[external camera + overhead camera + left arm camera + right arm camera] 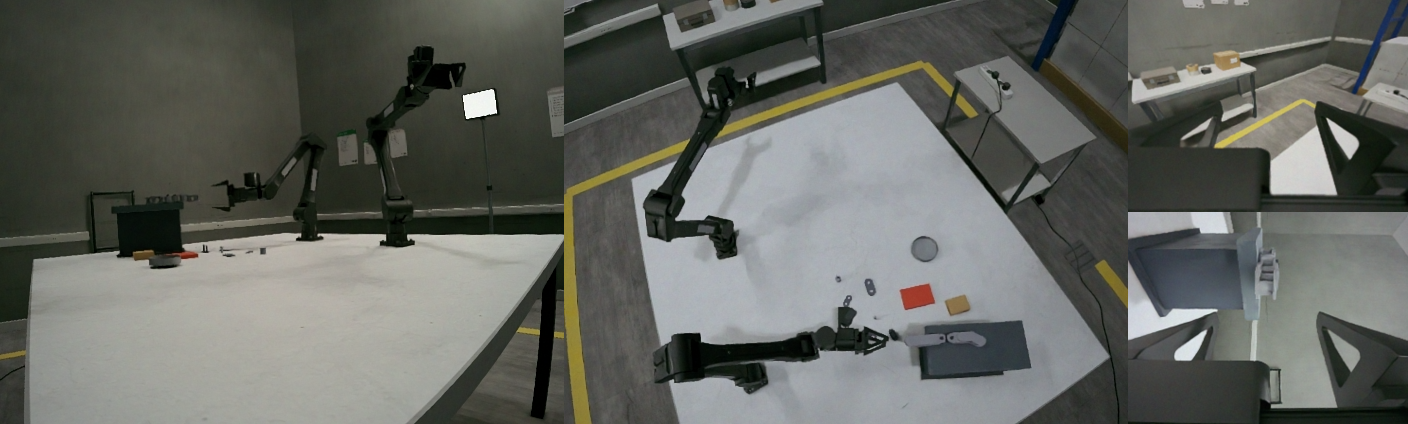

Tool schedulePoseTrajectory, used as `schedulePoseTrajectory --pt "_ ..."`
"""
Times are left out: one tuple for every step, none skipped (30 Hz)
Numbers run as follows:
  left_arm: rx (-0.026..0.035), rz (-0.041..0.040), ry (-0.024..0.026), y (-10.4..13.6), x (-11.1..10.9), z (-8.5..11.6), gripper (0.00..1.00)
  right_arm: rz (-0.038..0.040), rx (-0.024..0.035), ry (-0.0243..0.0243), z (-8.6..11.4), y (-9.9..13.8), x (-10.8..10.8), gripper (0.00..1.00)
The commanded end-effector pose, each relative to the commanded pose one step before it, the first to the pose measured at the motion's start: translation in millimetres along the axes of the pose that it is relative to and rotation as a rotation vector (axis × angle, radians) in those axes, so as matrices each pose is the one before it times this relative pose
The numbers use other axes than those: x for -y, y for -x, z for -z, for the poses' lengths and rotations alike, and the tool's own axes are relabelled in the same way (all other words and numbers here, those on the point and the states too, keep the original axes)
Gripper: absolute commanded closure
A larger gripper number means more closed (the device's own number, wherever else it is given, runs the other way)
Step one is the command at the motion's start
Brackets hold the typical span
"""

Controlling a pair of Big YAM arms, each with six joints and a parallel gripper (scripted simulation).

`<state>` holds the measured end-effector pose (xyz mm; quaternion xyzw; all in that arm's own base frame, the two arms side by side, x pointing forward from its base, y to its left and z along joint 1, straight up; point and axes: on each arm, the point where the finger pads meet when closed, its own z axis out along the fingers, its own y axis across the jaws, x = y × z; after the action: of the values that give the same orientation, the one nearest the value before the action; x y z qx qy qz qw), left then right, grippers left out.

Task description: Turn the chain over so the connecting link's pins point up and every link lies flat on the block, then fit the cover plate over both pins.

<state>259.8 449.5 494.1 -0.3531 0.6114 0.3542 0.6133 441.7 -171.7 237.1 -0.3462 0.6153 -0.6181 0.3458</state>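
The grey chain (924, 340) (172, 198) (1266, 283) lies along the top of the dark block (974, 361) (149, 230) (1194, 278). One end overhangs the edge facing my right gripper (890, 337) (215, 196) (1267, 317), which is wide open, empty and just short of that end. I cannot tell which way the connecting link's pins point. A two-hole plate (870, 287) and a smaller one (847, 300) lie on the table; I cannot tell which is the cover plate. My left gripper (752, 81) (458, 75) (1268, 106) is open and empty, high above the far table side.
A red pad (917, 296) (187, 255), a yellow-orange block (958, 305) (143, 255) and a round grey dish (924, 249) (165, 261) lie beside the dark block. A small cylinder (838, 279) (263, 251) lies near the plates. Two thin upright pins (205, 248) stand near them.
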Motion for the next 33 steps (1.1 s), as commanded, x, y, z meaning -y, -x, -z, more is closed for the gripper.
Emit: schedulePoseTrajectory --pt "0.07143 0.00238 -0.0077 41.87 4.73 -1.18 0.0 -0.00856 -0.00493 -0.01755 -6.63 0.08 11.4 0.0" --pt "0.0 0.0 0.0 0.0 0.0 0.0 0.0 0.0011 -0.00099 0.00325 -0.28 -0.47 -1.53 0.47" --pt "0.0 0.0 0.0 0.0 0.0 0.0 0.0 0.00099 -0.00093 0.00292 -0.4 -0.41 -1.22 0.47" --pt "0.0 0.0 0.0 0.0 0.0 0.0 0.0 0.0 0.0 0.0 0.0 0.0 0.0 0.47" --pt "0.0 0.0 0.0 0.0 0.0 0.0 0.0 0.0 0.0 0.0 0.0 0.0 0.0 0.47" --pt "0.0 0.0 0.0 0.0 0.0 0.0 0.0 -0.00216 0.00247 -0.01224 0.11 1.14 3.98 0.47" --pt "0.0 0.0 0.0 0.0 0.0 0.0 0.0 0.00411 -0.00437 0.01796 -0.84 -2.0 -6.4 0.47" --pt "0.0 0.0 0.0 0.0 0.0 0.0 0.0 0.00069 -0.00096 0.0019 -0.32 -0.44 -0.75 0.47" --pt "0.0 0.0 0.0 0.0 0.0 0.0 0.0 0.00105 -0.00095 0.00316 -0.3 -0.45 -1.35 0.47" --pt "0.0 0.0 0.0 0.0 0.0 0.0 0.0 0.00031 -0.00094 0.00059 -0.19 -0.48 -0.12 0.47" --pt "0.0 0.0 0.0 0.0 0.0 0.0 0.0 0.00001 -0.00095 -0.00043 -0.08 -0.51 0.37 0.47" --pt "0.0 0.0 0.0 0.0 0.0 0.0 0.0 -0.0008 -0.00096 -0.0033 0.35 -0.64 1.72 0.47" --pt "0.0 0.0 0.0 0.0 0.0 0.0 0.0 0.00024 -0.00094 0.00035 -0.18 -0.48 -0.01 0.47" --pt "0.0 0.0 0.0 0.0 0.0 0.0 0.0 0.00056 0.00005 0.00147 -0.2 0.02 -0.54 0.47" --pt "0.0 0.0 0.0 0.0 0.0 0.0 0.0 0.00067 0.00175 0.00187 0.02 0.81 -0.74 0.47" --pt "0.0 0.0 0.0 0.0 0.0 0.0 0.0 0.00059 0.00177 0.00159 -0.04 0.83 -0.6 0.47" --pt "0.0 0.0 0.0 0.0 0.0 0.0 0.0 -0.00135 0.00004 -0.00522 -0.16 0.01 1.18 0.47" --pt "0.0 0.0 0.0 0.0 0.0 0.0 0.0 -0.00044 -0.00033 -0.00206 -0.15 -0.18 0.4 0.47" --pt "0.0 0.0 0.0 0.0 0.0 0.0 0.0 -0.03528 0.02578 -0.03871 -2.58 13.88 26.9 0.47" --pt "0.0 0.0 0.0 0.0 0.0 0.0 0.0 -0.01699 -0.0026 0.00784 -1.13 0.47 0.25 0.47" --pt "0.0 0.0 0.0 0.0 0.0 0.0 0.0 0.0 0.0 0.0 0.0 0.0 0.0 0.47" --pt "0.0 0.0 0.0 0.0 0.0 0.0 0.0 0.0 0.0 0.0 0.0 0.0 0.0 0.47" --pt "0.0 0.0 0.0 0.0 0.0 0.0 0.0 -0.01764 -0.00021 0.0162 -2.32 1.41 -1.97 0.47" --pt "0.0 0.0 0.0 0.0 0.0 0.0 0.0 -0.01866 -0.0007 0.01272 -2.01 1.42 0.69 0.47" --pt "0.0 0.0 0.0 0.0 0.0 0.0 0.0 -0.02496 0.00012 0.01202 -2.11 2.11 2.71 0.47" --pt "0.0 0.0 0.0 0.0 0.0 0.0 0.0 -0.02664 -0.00066 0.01649 -2.61 2.44 1.8 0.47" --pt "0.0 0.0 0.0 0.0 0.0 0.0 0.0 -0.0282 -0.00125 0.01861 -2.52 2.8 1.71 0.47" --pt "0.0 0.0 0.0 0.0 0.0 0.0 0.0 -0.02256 -0.00403 0.02222 -1.83 1.48 -0.76 0.47" --pt "0.0 0.0 0.0 0.0 0.0 0.0 0.0 -0.0192 -0.00334 0.01799 -1.68 1.9 0.77 0.47" --pt "0.0 0.0 0.0 0.0 0.0 0.0 0.0 -0.01984 -0.00137 0.01346 -1.78 3.08 3.3 0.47" --pt "0.0 0.0 0.0 0.0 0.0 0.0 0.0 -0.01849 -0.00265 0.01424 -1.32 2.61 2.59 0.47" --pt "0.0 0.0 0.0 0.0 0.0 0.0 0.0 -0.0184 -0.00298 0.01415 -1.06 2.63 2.63 0.47" --pt "0.0 0.0 0.0 0.0 0.0 0.0 0.0 -0.01942 -0.00304 0.01344 -1.01 2.92 3.3 0.47"
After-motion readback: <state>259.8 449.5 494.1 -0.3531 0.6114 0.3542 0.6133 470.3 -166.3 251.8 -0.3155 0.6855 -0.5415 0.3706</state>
